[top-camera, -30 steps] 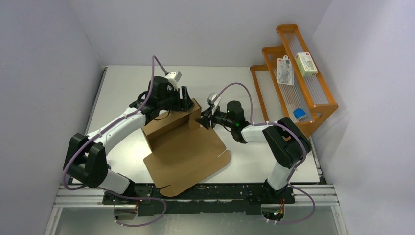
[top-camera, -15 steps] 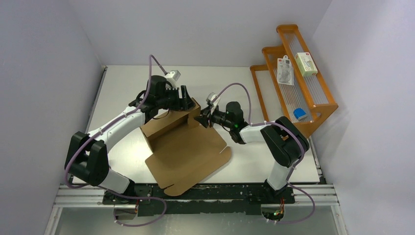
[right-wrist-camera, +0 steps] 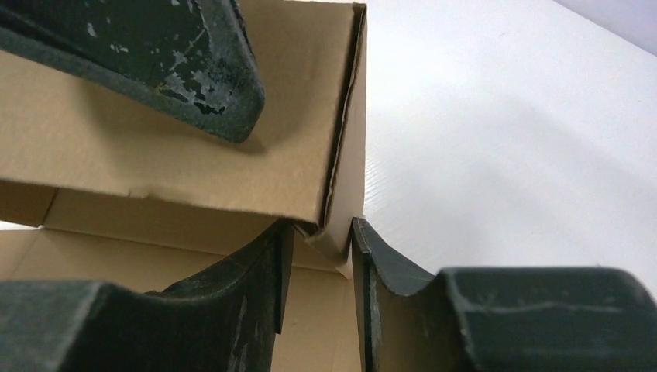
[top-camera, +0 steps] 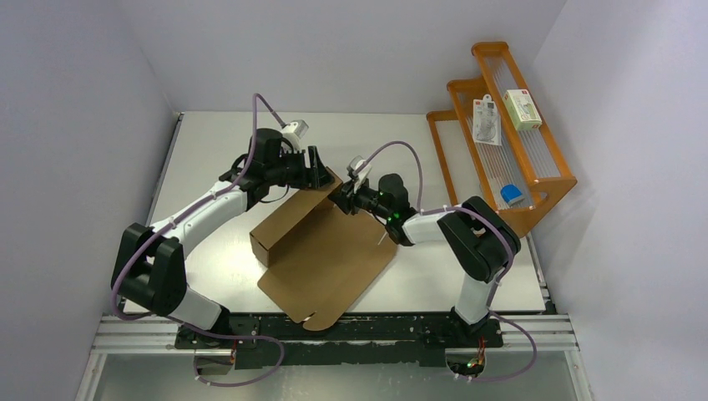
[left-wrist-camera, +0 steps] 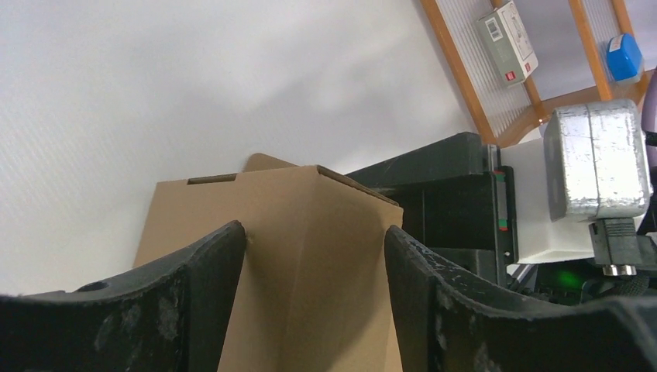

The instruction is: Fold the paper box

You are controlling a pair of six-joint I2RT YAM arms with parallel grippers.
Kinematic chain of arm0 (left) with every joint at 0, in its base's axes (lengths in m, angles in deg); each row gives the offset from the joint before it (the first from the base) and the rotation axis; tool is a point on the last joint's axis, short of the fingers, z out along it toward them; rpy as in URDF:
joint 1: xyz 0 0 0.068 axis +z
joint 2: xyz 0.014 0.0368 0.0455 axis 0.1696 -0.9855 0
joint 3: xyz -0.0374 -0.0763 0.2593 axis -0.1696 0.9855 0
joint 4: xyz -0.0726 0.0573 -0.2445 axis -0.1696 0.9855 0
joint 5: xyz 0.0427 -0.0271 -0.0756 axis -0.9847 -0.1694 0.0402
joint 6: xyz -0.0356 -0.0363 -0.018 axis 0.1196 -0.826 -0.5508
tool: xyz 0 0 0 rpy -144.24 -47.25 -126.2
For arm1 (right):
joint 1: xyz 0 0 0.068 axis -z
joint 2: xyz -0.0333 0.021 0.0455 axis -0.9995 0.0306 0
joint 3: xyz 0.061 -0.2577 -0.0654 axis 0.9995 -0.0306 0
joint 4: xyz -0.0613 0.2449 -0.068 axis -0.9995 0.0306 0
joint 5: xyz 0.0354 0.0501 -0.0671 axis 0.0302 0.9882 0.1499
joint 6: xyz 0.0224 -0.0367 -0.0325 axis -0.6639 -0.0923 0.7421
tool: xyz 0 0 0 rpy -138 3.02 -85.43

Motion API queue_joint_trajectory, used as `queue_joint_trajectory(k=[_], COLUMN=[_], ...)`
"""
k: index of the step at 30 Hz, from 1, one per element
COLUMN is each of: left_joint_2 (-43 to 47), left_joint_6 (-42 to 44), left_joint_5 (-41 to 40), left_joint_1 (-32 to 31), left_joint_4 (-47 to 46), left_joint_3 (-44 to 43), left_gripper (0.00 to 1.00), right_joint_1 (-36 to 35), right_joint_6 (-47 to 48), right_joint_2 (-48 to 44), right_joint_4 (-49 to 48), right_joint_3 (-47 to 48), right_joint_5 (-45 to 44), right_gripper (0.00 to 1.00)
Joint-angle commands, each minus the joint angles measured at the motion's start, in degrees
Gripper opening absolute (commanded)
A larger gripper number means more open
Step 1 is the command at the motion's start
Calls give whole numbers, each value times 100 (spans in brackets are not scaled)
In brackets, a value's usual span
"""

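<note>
Box point(top-camera: 326, 251) lies mid-way across the worktop point(top-camera: 200, 159), far wall raised. My left fingers point(left-wrist-camera: 209, 263) are spread part open over that wall. My right fingers point(right-wrist-camera: 240, 294) are closing around its corner tab.

Risk: the tab gives little purchase and may slip or tear, letting the wall spring flat.

Rack point(top-camera: 491, 48) stands well right, no obstruction. Both wrists crowd one corner.

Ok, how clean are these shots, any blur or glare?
Top external: sharp, evenly lit, no glare. Left wrist: left fingers loom dark and soft up close. Right wrist: paper box edge crisp, right fingers blurred in the foreground.
</note>
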Motion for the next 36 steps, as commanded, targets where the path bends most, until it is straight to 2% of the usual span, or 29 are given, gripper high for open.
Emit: queue_joint_trajectory(k=[1,8,17,23,29,36], left_joint_2=[-97,-138,-295,-581,-900,-1148], left_joint_6=[-144,-374,-498,-597,-821,-937], left_joint_5=[524,1070,1375,1693,2090,2360], left_joint_1=[16,227,415,425,457,535], left_joint_4=[-192,-613,-704,-886,-1314,-1518], left_joint_3=[63,245,198,188,304,290], left_gripper=[70,69,72,73,72,69], right_joint_1=[-193,-316,-410,-485,-519,-559], right_joint_6=[-84,-388,-714,-936,-1066,-777], right_joint_2=[16,-241,-685,-819,-630,-226], right_joint_4=[-491,-276,958,1620,1355,100], right_joint_3=[120,114,296,440,413,122], right_joint_5=[-377,-977,-1891,-2737,-2845,-2720], right_gripper=[36,28,16,15,17,27])
